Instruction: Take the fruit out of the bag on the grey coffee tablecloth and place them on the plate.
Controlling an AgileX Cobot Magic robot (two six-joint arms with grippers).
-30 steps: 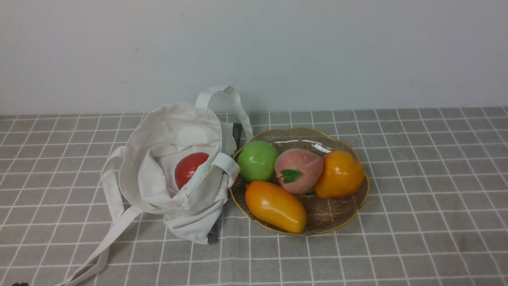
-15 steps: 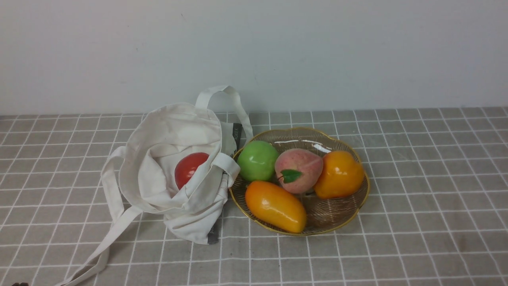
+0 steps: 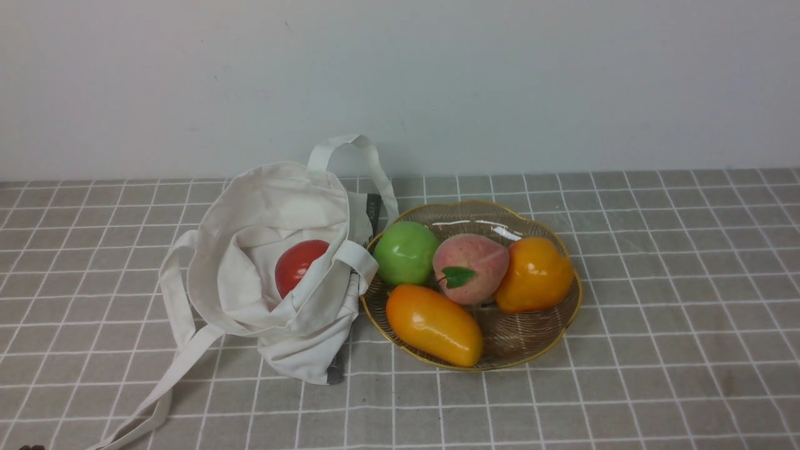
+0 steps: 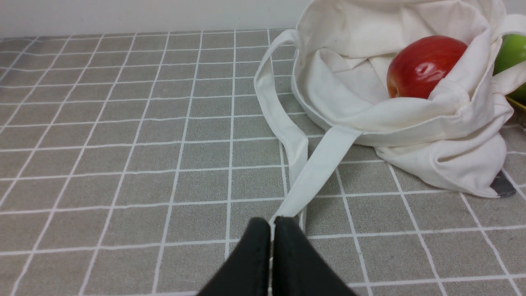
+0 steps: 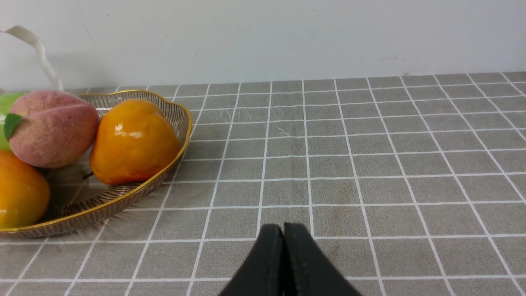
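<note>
— Canvas first, from the front view: our bag (image 3: 275, 269) lies on the cloth (image 3: 656, 350), touching the plate (image 3: 537, 347), and the red fruit (image 3: 297, 264) sits in its open mouth. The peach (image 3: 470, 267) is already on the plate, between the apple (image 3: 405, 252) and a mango (image 3: 534, 274).

— So one fruit is left, we think. And the left wrist view?

— Our left gripper (image 4: 271, 224) has its jaws together, with the strap (image 4: 316, 176) lying on the cloth beyond and below their tips.

— The right wrist view?

— Our right gripper (image 5: 283, 230) is closed on nothing, over bare cloth beside the plate. Next, we judge, one gripper must open, enter the bag mouth and take the red fruit.
</note>
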